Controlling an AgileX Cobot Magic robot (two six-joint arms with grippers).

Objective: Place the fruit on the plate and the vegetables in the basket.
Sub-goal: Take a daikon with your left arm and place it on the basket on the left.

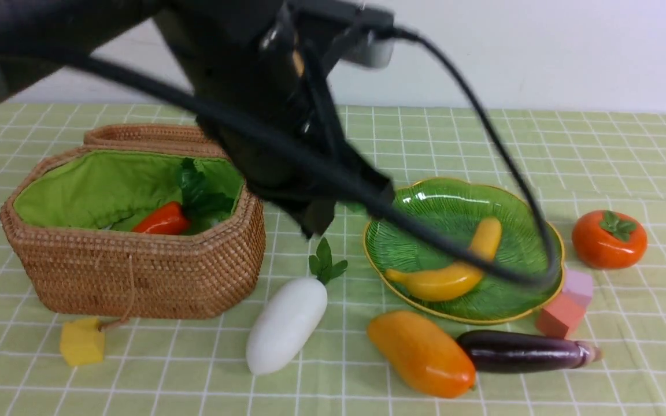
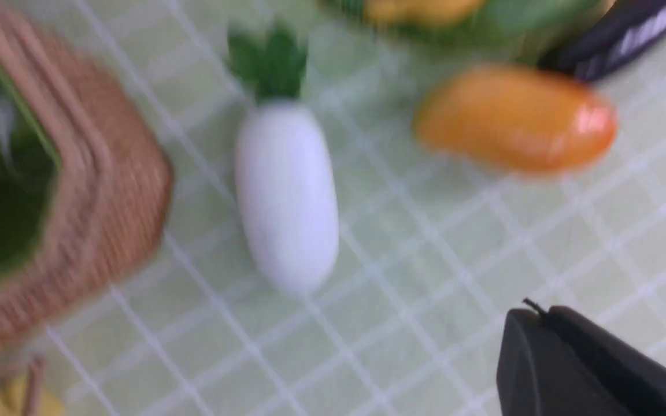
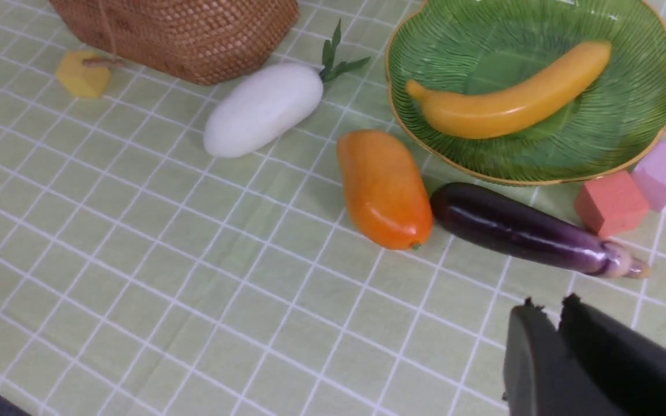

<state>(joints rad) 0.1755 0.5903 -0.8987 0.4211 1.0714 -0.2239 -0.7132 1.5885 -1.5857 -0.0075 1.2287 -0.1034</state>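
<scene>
My left jaws and right jaws are both pinched together, empty. Closest on the bench (image 1: 136, 375): mango (image 1: 421, 352), eggplant (image 1: 521, 351), radish (image 1: 287, 323). Radish seems next, so I'd open wide and grab its fat middle. Further back, banana (image 1: 437, 283) lies on the plate (image 1: 460, 202), red pepper (image 1: 162, 219) in the basket (image 1: 136, 277).

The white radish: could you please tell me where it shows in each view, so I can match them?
Front view: radish on the cloth, between basket and mango.
Left wrist view: blurred, radish mid-frame, between basket and mango.
Right wrist view: radish beside the basket's wall, leaves toward the plate.
Shared landmark: the mango, in all three.
</scene>
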